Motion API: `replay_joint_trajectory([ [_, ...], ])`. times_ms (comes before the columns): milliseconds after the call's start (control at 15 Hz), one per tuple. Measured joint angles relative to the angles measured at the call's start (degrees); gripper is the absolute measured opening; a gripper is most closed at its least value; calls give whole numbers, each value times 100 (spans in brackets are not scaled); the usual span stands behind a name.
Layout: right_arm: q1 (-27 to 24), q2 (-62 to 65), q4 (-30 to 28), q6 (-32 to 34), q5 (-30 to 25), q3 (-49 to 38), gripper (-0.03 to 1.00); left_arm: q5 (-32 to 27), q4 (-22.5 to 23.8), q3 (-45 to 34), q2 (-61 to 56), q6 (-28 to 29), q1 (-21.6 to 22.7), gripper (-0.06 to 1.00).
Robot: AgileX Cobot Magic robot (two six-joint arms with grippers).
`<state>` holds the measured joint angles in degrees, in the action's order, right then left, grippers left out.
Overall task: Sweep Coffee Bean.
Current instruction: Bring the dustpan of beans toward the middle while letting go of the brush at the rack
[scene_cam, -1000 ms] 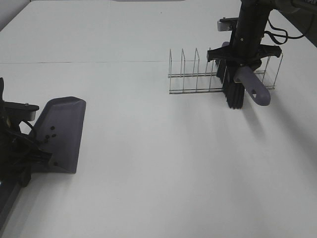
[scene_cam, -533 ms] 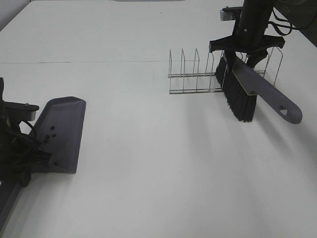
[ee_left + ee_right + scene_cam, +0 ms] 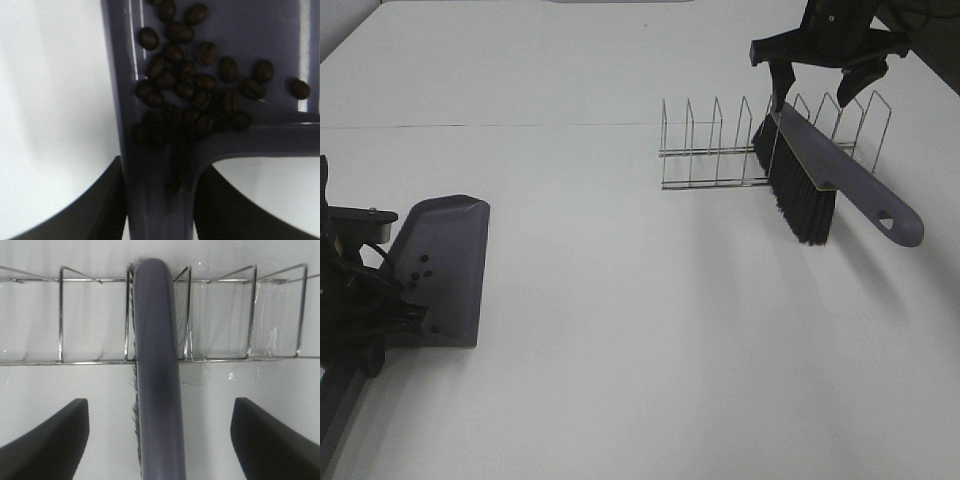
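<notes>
Coffee beans [image 3: 192,95] sit in a heap inside the grey dustpan [image 3: 450,270], packed vs. one side wall & the back lip, right by the handle. The dustpan lies on the white worktop [image 3: 640,330] at lower left of the high view, wide edge facing the middle. L tool [image 3: 157,210] pinches the dustpan handle, one finger each side. The brush [image 3: 820,180] leans in the wire rack [image 3: 710,150] at upper right, bristles down, handle end poking out past the rack's edge. R tool [image 3: 812,98] hangs just above it, spread wide, holding nothing. Lots of open worktop btwn dustpan & rack.
</notes>
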<state>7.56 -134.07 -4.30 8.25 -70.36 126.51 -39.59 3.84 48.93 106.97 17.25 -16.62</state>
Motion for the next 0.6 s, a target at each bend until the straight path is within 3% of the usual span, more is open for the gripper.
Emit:
replay_joint_trajectory([
  [333,0,917,304,-327,23,0,67,-40,-384,430,0,-97,0,35],
  [600,0,1845,304,-447,23,0,67,-172,-384,888,0,-201,0,35],
])
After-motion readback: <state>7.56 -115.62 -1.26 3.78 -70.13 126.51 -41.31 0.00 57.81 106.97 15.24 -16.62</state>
